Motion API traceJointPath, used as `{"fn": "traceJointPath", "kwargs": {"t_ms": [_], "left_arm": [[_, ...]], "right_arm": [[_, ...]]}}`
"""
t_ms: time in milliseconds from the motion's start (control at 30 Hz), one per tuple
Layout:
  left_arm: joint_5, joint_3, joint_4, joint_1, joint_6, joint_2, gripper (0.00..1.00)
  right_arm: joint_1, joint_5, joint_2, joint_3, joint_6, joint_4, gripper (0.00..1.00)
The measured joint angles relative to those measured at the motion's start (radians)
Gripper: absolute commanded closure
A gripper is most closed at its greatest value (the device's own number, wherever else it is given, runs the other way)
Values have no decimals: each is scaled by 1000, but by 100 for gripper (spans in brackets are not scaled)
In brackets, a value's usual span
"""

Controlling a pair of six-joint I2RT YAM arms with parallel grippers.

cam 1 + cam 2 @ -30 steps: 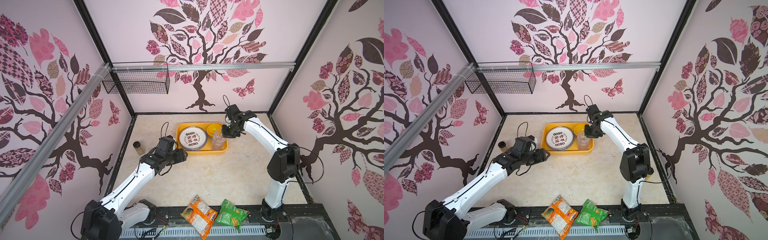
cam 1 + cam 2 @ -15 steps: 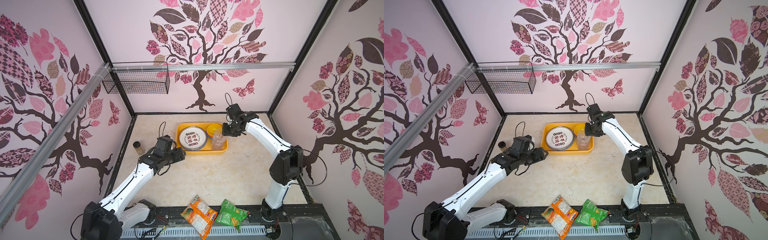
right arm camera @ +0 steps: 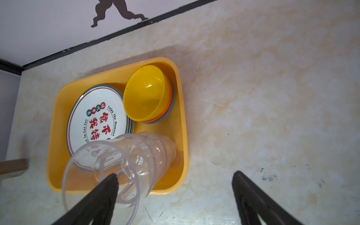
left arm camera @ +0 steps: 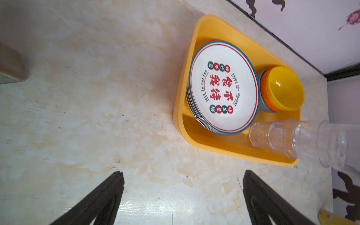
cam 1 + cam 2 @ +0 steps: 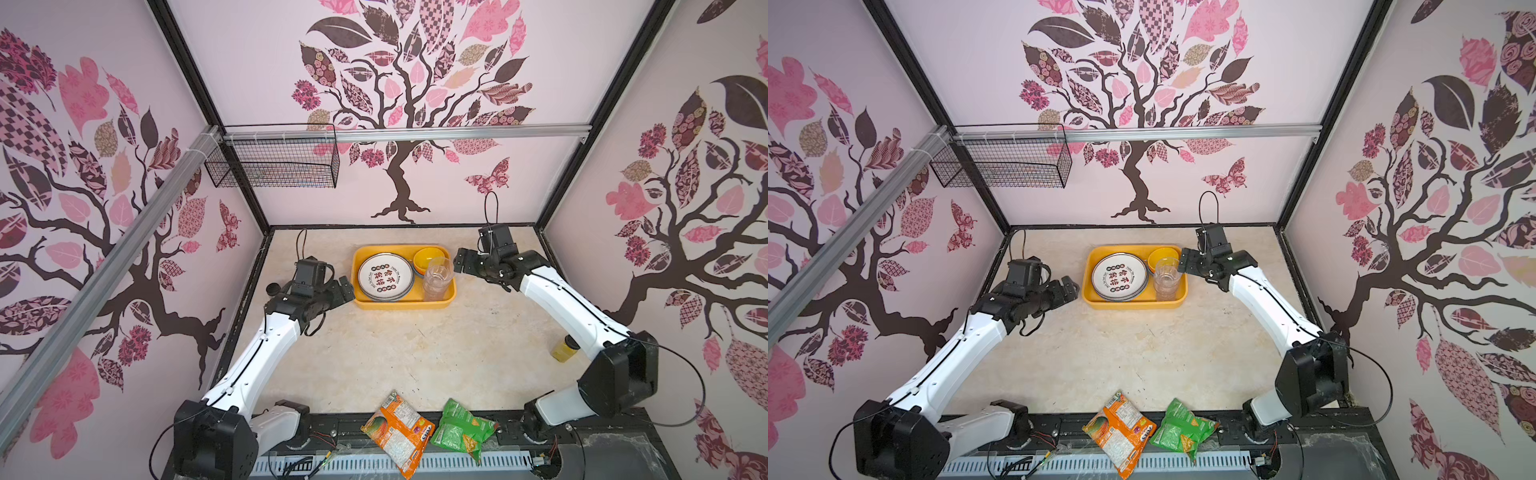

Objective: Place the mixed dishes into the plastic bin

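The plastic bin (image 5: 403, 306) (image 5: 1133, 305) stands on the table toward the back. It holds a stack of white plates (image 5: 385, 276) (image 4: 224, 87) with red characters, nested bowls (image 5: 428, 258) (image 3: 144, 93) with a yellow one on top, and stacked clear cups (image 5: 437, 278) (image 3: 126, 159). My left gripper (image 5: 344, 286) (image 4: 183, 173) is open over bare table just left of the bin. My right gripper (image 5: 459, 262) (image 3: 175, 174) is open just right of the bin, beside the cups, holding nothing.
A black wire basket (image 5: 274, 166) hangs on the back left rail. Orange (image 5: 397, 432) and green (image 5: 461, 430) snack bags lie at the front edge. A dark-lidded jar (image 5: 563, 349) stands by the right wall, and another jar (image 5: 273, 288) by the left wall.
My right gripper has opened, let go of the top cup and drawn back to the right of the bin. The left gripper has opened wider and stayed beside the bin.
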Motion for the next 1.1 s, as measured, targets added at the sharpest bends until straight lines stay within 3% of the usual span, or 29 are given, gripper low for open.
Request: {"fn": "traceJointPath", "kwargs": {"t_ms": [200, 367, 533, 733, 933, 1100], "left_arm": [[-186, 0, 43, 12, 57, 0, 2], [-338, -44, 202, 48, 129, 3, 2], [-430, -161, 370, 123, 208, 58, 2], [-506, -262, 585, 195, 273, 177, 2], [-537, -381, 839, 221, 329, 234, 2], [-547, -475, 1080, 227, 364, 251, 2]], "right_arm": [[-17, 143, -57, -191, 9, 145, 0], [-38, 320, -68, -396, 19, 328, 1], [-43, 483, -106, -615, -5, 537, 0], [-54, 661, -118, -763, -88, 817, 1], [-114, 732, -114, -797, -161, 1019, 0], [-149, 723, -65, -886, -194, 1217, 0]]}}
